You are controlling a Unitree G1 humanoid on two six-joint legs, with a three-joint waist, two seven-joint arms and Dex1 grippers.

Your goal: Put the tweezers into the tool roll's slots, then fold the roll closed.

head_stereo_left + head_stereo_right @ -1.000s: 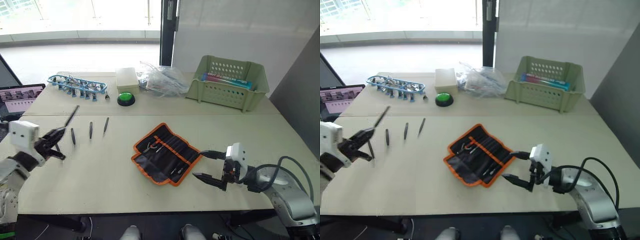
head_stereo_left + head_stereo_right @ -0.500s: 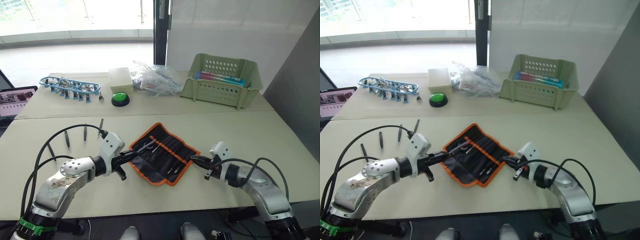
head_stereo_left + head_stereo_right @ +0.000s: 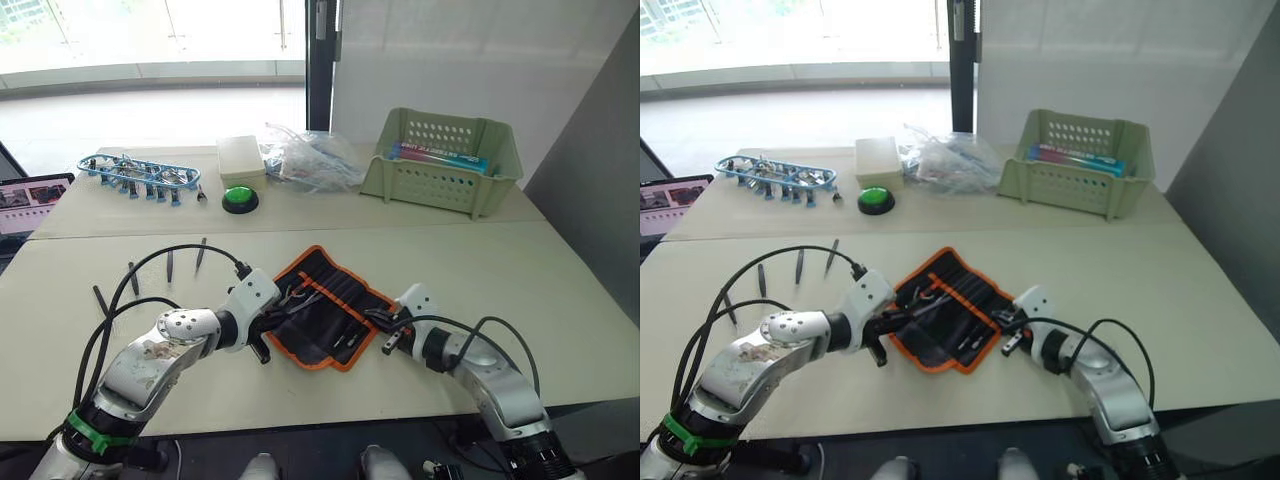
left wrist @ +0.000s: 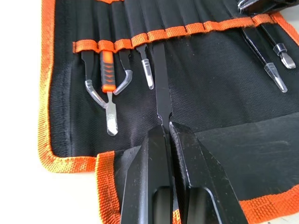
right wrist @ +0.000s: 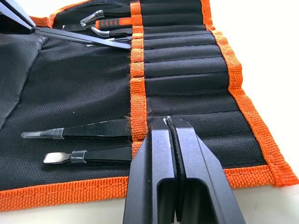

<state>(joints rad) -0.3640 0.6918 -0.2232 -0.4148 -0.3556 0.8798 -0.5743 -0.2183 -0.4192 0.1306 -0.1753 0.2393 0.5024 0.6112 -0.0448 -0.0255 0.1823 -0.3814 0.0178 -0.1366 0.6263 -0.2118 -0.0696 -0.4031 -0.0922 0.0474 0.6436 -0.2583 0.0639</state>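
nothing readable here tbh; the box [image 3: 445, 157] in the green basket [image 3: 440, 185] has print, way too small to read

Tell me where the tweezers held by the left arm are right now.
In the left wrist view the left tool grips one pair of tweezers over the open tool roll, its far end in the slots at the orange stripe.

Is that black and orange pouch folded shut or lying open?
Open. The tool roll lies spread flat on the table, its slots and inner face showing.

The pale tabletop [image 3: 560, 290] carried the open tool roll [image 3: 330, 305] near its front edge, four loose tweezers [image 3: 168, 266] toward its left edge, and a green basket [image 3: 445, 160] at the back right.
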